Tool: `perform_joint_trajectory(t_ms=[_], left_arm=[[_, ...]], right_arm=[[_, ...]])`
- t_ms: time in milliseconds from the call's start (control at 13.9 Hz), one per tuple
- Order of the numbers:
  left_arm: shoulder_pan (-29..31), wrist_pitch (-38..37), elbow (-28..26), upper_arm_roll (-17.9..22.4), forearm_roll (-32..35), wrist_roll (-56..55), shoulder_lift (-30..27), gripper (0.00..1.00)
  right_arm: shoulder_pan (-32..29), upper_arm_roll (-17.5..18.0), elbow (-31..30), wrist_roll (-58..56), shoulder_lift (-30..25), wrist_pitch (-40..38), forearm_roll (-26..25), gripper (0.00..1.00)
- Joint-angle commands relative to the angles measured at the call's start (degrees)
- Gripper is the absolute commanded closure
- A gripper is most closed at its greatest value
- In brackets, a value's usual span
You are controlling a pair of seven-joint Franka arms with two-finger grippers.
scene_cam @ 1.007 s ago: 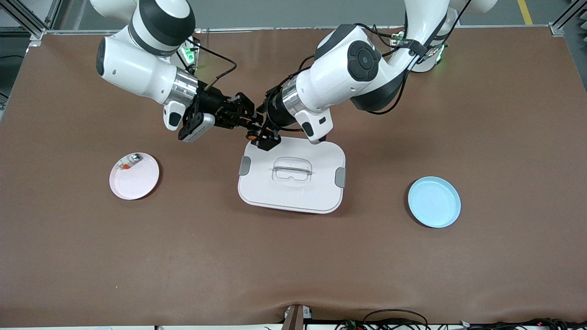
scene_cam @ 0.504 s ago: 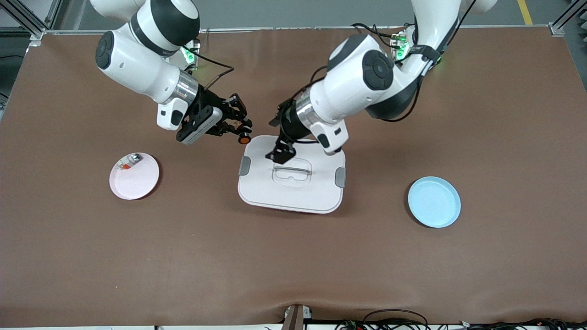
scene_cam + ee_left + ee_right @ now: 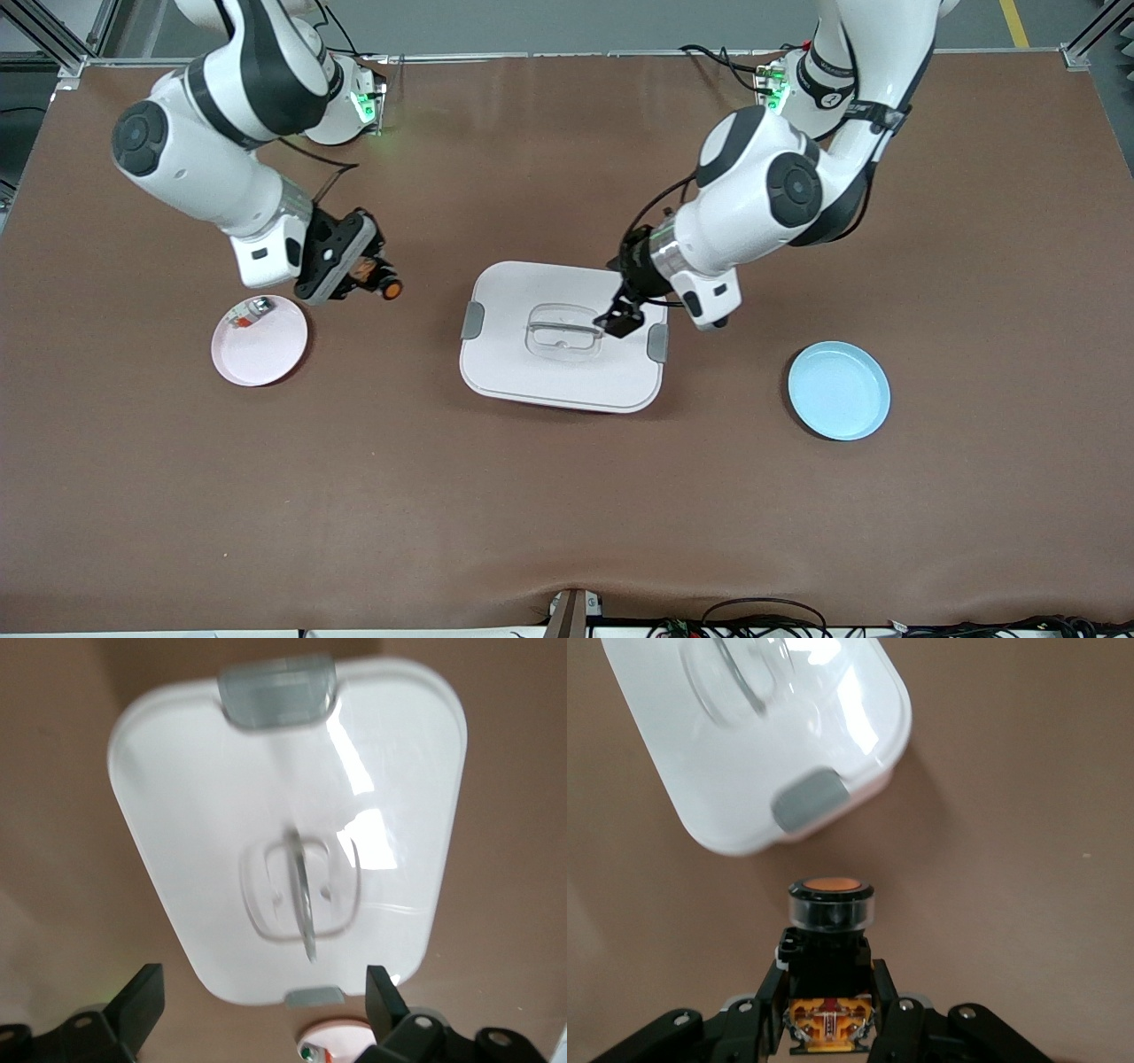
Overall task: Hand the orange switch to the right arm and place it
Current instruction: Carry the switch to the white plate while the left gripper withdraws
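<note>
The orange switch [image 3: 383, 287] is a small black block with a round orange button end, and my right gripper [image 3: 365, 280] is shut on its body. It hangs over bare table between the pink plate [image 3: 266, 354] and the white lidded box [image 3: 532, 372]. In the right wrist view the switch [image 3: 830, 930] sticks out from between the fingers [image 3: 897, 1010], button end forward. My left gripper [image 3: 620, 321] is open and holds nothing. It hovers over the box lid beside the clear handle [image 3: 564, 331]. In the left wrist view its fingers [image 3: 142, 1001] stand wide apart above the lid [image 3: 204, 780].
A small silver, red and white item [image 3: 248, 312] lies on the pink plate. A light blue plate [image 3: 839, 391] sits toward the left arm's end of the table. The white box takes up the middle, and brown table surface surrounds it.
The two grippers have parted. The right gripper carried the switch away from the box toward the pink plate. The open left gripper drew back across the lid toward the left arm's end.
</note>
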Motion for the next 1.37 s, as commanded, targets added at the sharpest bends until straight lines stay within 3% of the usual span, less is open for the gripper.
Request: perform_joint_trajectory(t_ms=[0, 144, 360, 504, 720, 1007, 1295], left_arm=[[4.7, 0.2, -9.0, -0.1, 0.3, 8.5, -7.0, 0.00], [7.3, 0.2, -11.4, -0.1, 0.6, 18.3, -8.9, 0.00], [11.8, 0.1, -13.9, -0.1, 6.4, 36.8, -10.6, 0.00], [14.1, 0.1, -15.6, -0.1, 10.4, 49.3, -11.6, 0.00], [17.2, 0.1, -16.8, -0.1, 14.0, 61.3, -12.7, 0.00], [21.9, 0.2, -15.6, -0.1, 19.8, 83.5, -13.3, 0.00], [27.0, -0.7, -10.4, -0.1, 20.2, 87.8, -12.3, 0.00]], right_arm=[[-4.2, 0.8, -1.1, -10.4, 0.6, 0.0, -4.4, 1.00], [-5.8, 0.8, -2.6, -15.9, 0.8, 0.6, -7.3, 1.00], [-8.4, 0.8, -6.8, -22.3, 0.9, 5.9, -13.7, 1.00], [-11.1, 0.8, -10.3, -28.2, 1.9, 11.9, -14.7, 1.00], [-16.0, 0.8, -10.7, -38.0, 6.5, 17.8, -14.9, 1.00], [-20.0, 0.7, -10.6, -46.4, 13.6, 25.8, -17.2, 1.00], [-22.0, 0.7, -10.4, -46.5, 18.1, 28.6, -19.0, 1.00]])
